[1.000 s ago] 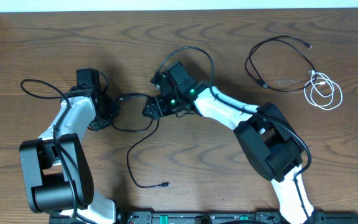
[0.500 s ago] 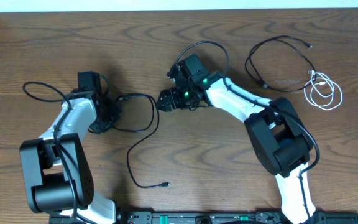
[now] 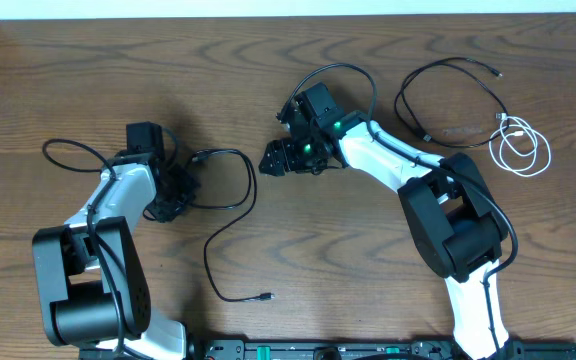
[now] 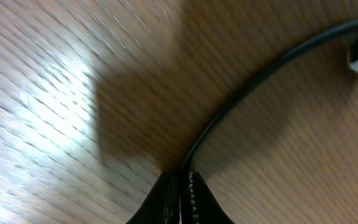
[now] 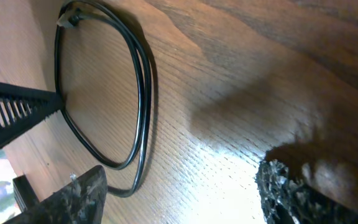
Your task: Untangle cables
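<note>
Left wrist: left end effector (image 4: 180, 190) pinches thin black cable (image 4: 260, 79); right end effector (image 3: 272, 160) apart.

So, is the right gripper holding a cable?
No: in the right wrist view the right gripper is open and empty, and the black cable lies apart from it.

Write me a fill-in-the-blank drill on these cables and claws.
The left claw is ___ on a black cable.
The right claw stands ___, holding nothing.
The cable nearest the right edge is ___.
Missing words: shut; open; white.
</note>
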Available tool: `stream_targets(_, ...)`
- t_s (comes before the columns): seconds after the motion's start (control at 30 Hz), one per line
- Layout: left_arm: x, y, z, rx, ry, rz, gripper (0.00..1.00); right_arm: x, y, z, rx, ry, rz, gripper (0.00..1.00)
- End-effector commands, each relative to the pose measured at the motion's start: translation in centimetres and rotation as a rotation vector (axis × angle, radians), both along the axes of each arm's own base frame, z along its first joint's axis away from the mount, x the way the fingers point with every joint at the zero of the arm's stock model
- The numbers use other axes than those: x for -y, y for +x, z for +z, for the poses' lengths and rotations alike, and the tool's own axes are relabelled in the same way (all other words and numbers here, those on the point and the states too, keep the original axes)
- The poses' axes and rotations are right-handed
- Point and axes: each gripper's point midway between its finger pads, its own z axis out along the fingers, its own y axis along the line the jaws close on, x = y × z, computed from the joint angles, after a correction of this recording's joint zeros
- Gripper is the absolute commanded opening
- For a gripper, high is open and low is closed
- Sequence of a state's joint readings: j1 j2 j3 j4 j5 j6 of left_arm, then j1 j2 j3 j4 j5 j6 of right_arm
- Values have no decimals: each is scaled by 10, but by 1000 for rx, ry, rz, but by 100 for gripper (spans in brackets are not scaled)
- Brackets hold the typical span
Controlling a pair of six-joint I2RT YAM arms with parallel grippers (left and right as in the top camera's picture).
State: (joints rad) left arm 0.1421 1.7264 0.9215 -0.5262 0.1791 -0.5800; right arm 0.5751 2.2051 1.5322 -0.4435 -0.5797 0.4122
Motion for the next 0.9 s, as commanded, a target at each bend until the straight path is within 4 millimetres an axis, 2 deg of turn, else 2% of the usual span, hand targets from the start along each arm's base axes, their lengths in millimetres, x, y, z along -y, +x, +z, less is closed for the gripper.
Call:
stream_targets(0.0,16,-13,-8,-41,-55,-21,8,7,-5,-17,-37,-32,0,72)
stream_targets(0.17,30,-12,-8,-38,-54,-69,8,-3,-20,-31,-125,39,47,72)
stream_targets(0.4,53,-7,-7,-12,-50,-145,8,-29,-38,-60,-277,260,125,68)
stream_targets(0.53,60,-4,-6,0,-49,-168,8,-35,-43,-75,-353,326,119,66)
stream_targets(0.87,60,-2,-6,11,-45,-174,8,-39,-36,-76,-322,351,120,58)
